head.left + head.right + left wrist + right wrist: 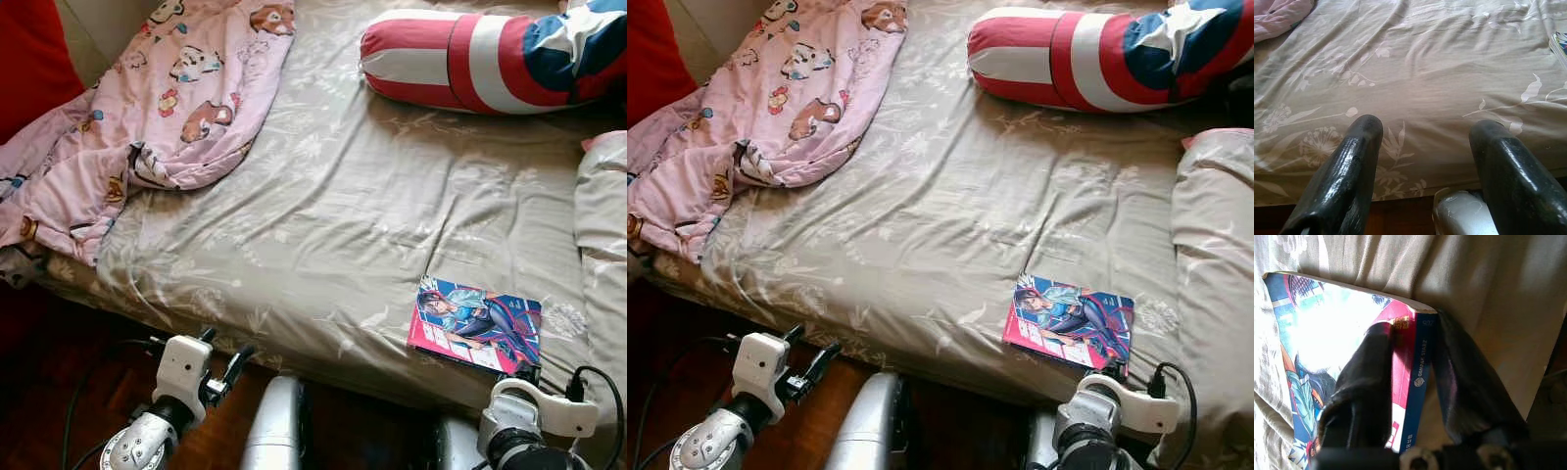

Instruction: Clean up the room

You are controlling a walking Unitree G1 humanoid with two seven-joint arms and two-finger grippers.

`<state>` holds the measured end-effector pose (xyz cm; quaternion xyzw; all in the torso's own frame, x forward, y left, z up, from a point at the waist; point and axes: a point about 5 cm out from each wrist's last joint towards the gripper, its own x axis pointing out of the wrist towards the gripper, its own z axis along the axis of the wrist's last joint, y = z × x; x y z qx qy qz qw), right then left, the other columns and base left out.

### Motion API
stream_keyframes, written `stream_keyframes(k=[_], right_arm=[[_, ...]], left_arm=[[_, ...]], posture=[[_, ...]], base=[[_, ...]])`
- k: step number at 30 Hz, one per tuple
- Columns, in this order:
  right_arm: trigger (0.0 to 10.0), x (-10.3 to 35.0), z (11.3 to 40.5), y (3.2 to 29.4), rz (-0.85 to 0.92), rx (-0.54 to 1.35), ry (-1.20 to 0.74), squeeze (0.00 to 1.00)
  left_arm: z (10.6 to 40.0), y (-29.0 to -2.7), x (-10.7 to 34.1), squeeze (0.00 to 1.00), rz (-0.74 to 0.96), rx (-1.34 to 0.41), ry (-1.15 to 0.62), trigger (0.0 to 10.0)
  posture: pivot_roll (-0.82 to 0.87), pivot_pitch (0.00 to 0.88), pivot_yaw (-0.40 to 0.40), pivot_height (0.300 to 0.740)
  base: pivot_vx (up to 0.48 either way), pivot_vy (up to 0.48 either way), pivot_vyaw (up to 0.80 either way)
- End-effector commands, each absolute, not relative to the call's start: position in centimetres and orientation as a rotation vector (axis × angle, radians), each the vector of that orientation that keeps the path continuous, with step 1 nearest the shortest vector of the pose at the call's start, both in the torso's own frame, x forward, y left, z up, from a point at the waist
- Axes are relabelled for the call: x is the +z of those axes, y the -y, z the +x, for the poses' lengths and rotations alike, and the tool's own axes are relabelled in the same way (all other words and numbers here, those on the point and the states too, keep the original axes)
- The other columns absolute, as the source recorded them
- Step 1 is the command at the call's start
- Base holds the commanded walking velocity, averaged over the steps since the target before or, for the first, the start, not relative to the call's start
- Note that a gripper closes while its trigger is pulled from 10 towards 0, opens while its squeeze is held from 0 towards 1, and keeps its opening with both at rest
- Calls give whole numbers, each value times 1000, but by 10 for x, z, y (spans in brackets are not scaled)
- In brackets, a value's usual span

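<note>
Bed (pixel 343 215) sheet: beige, floral, wrinkled. Right gripper (pixel 1413 382) pinches the comic book (pixel 477 325) at the bed edge. Left gripper (pixel 1425 161) spread, hovering.

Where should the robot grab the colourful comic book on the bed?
Probably by its blue spine edge, from the bed's near side. The flat colourful comic book lies near the mattress edge, and the right gripper already straddles that spine, one finger on the cover.

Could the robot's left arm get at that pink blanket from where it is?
Probably not yet. The left gripper hangs open above the bed's edge, and the pink blanket lies well up the bed, though nothing stands between them.
</note>
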<state>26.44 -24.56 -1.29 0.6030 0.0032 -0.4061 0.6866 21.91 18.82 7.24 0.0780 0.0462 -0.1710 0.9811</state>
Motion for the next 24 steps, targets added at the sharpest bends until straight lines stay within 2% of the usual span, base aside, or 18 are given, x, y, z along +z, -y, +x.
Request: stream_keyframes(k=[1, 4, 14, 24], right_arm=[[10000, -29, 249, 237, 1359, -965, -80, 827], [10000, -30, 248, 237, 1356, -969, -88, 855], [10000, -30, 245, 244, 1312, -967, -97, 835], [10000, -25, 250, 245, 1241, -875, -107, 831]], left_arm=[[213, -193, 63, 0, 161, -328, -139, 10000], [213, -193, 63, 0, 160, -327, -140, 10000], [219, -189, 61, 0, 151, -325, -133, 10000], [226, -183, 59, 0, 139, -324, -123, 10000]], posture=[[259, 239, 146, 628], [257, 237, 144, 628], [234, 221, 133, 628], [215, 206, 122, 628]], base=[[0, 0, 0], [0, 0, 0], [0, 0, 0], [0, 0, 0]])
